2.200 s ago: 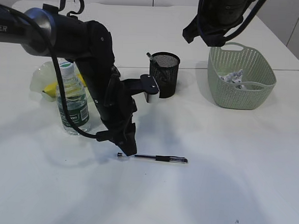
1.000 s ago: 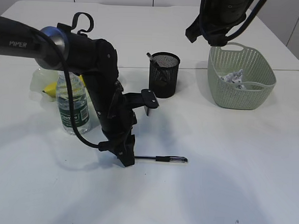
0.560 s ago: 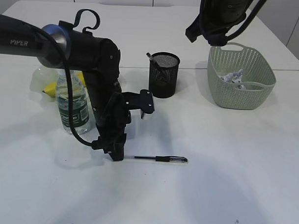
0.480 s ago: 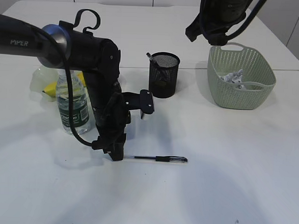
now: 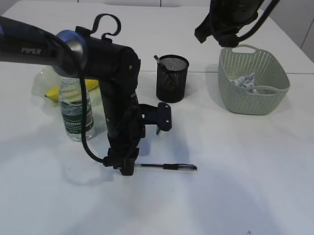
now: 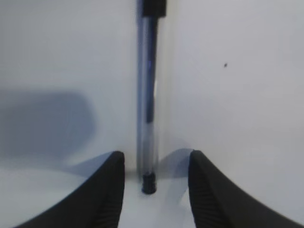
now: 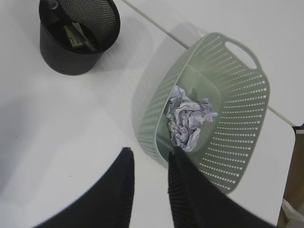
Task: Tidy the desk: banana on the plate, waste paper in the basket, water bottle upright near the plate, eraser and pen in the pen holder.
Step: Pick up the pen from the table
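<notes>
1. A plain white table [image 5: 237,192] carries everything here, and a seam runs across it behind the pen holder, where a second white top butts up.
2. Front and centre, a black pen [image 5: 165,166] lies flat on the bare surface, pointing left to right.
3. Over on the left stands a water bottle [image 5: 74,112], upright, green label facing out.
4. Just behind the bottle sits a pale plate [image 5: 42,81], with a banana [image 5: 55,93] on it.
5. Mid-table, a black mesh pen holder [image 5: 172,78] stands upright.
6. On the right rests a green basket [image 5: 252,79], well apart from the pen.
</notes>
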Available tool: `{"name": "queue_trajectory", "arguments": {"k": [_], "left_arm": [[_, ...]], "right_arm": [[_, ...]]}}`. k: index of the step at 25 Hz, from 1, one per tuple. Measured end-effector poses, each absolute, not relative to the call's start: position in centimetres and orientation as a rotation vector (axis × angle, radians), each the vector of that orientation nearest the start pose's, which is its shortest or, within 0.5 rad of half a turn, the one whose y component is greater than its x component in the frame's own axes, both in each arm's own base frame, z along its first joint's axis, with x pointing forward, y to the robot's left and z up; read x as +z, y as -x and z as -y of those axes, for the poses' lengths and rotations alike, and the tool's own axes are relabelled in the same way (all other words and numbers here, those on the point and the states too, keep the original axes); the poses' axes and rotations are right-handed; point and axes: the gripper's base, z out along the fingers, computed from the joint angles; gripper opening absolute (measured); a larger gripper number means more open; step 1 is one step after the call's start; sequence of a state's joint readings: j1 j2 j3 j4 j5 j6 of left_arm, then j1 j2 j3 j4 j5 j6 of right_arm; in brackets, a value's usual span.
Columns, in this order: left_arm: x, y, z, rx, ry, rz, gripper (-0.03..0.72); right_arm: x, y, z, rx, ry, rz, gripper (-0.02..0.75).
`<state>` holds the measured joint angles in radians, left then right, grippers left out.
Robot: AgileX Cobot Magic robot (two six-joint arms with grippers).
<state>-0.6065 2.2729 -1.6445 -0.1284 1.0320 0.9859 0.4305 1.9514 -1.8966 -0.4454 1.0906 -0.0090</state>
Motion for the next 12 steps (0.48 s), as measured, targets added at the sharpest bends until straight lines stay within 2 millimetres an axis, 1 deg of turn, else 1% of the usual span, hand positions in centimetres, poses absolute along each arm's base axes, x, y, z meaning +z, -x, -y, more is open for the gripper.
{"name": "queue_trajectory", "arguments": {"k": [3, 5, 8, 12], "left_arm": [[11.3, -34.6, 26.9, -0.166, -2.195, -2.218, 0.317], [11.3, -34.4, 27.2, -0.164, -2.203, -2.208, 0.316], [11.3, -34.4, 27.3, -0.16, -2.196, -2.2, 0.316], [11.3, -34.5, 27.3, -0.157, -2.189, -2.194, 0.288]], "right_arm": [[33.0, -41.0, -14.9, -0.443, 0.681, -2.424, 0.192], [33.1, -41.1, -14.8, -0.459, 0.683, -2.418, 0.192], [33.1, -41.1, -14.8, -0.465, 0.684, -2.416, 0.192], [33.1, -41.1, -14.8, -0.467, 0.684, -2.415, 0.192]]}}
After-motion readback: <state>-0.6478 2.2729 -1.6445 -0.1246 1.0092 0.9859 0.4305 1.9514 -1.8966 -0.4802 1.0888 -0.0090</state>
